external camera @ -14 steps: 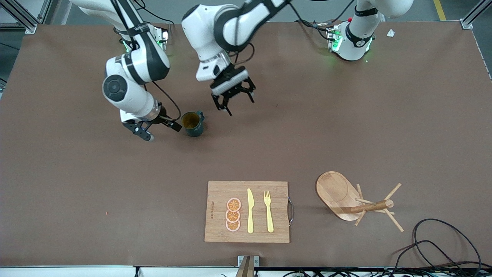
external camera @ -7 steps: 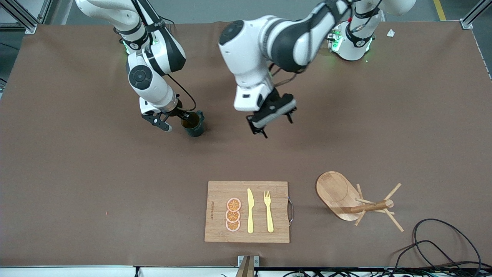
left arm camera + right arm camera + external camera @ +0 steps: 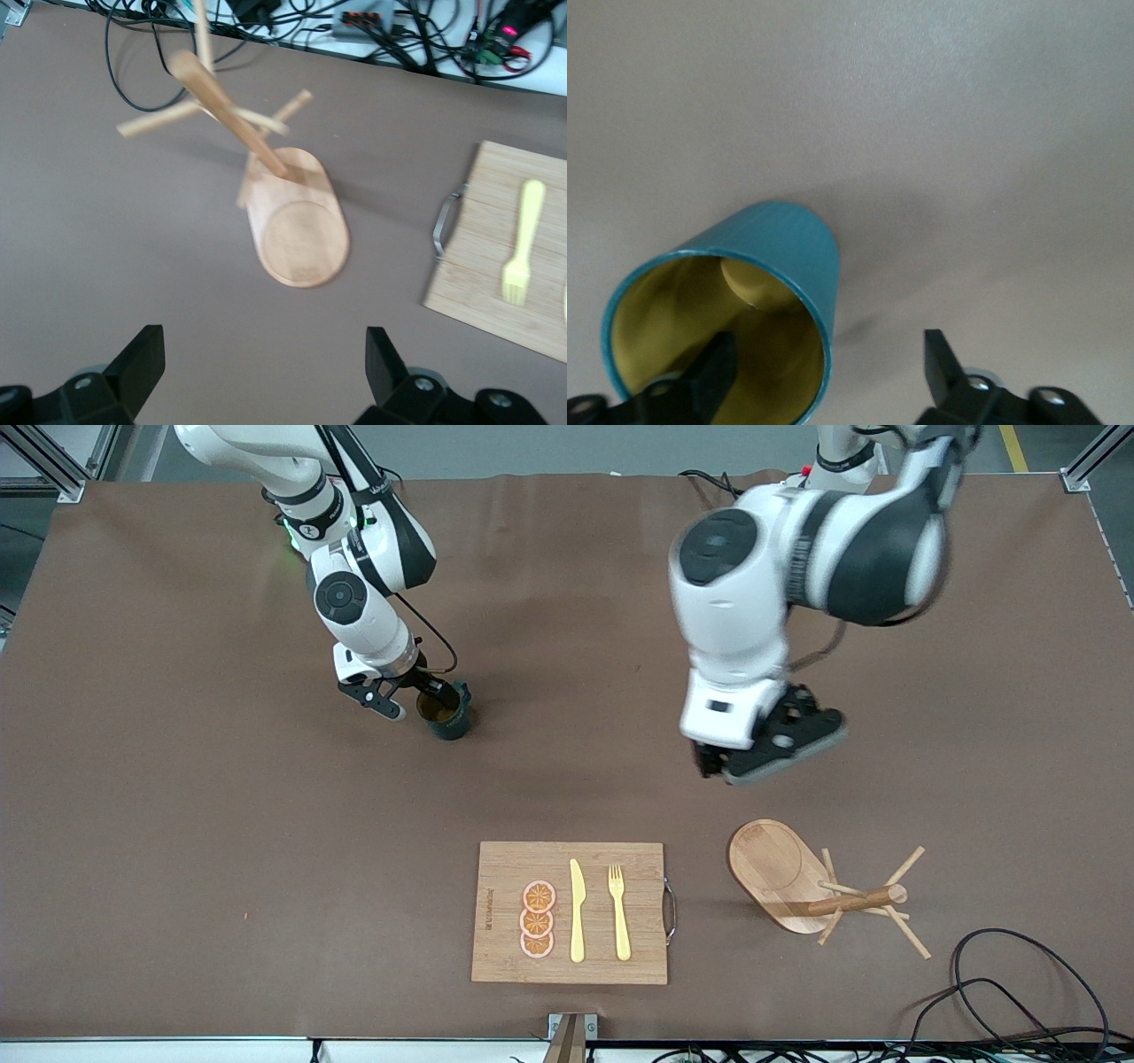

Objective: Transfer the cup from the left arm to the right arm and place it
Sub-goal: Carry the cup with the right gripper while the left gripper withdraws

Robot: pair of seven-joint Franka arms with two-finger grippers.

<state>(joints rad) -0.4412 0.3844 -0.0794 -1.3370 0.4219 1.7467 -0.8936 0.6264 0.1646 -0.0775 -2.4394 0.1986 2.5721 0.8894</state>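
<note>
Upright teal-green ribbed cup (image 3: 446, 713) — tan-yellow inside, side handle — on the table toward the right arm's end

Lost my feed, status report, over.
Right gripper open, one finger inside the dark teal ribbed mug, which stands on the table. Left gripper open, empty, over bare table. Nothing in the way.

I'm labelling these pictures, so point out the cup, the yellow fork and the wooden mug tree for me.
cup (image 3: 447, 722): front view, on its dark outer wall below the rim.
yellow fork (image 3: 619, 921): front view, on the handle's middle.
wooden mug tree (image 3: 771, 864): front view, on its oval base.
</note>
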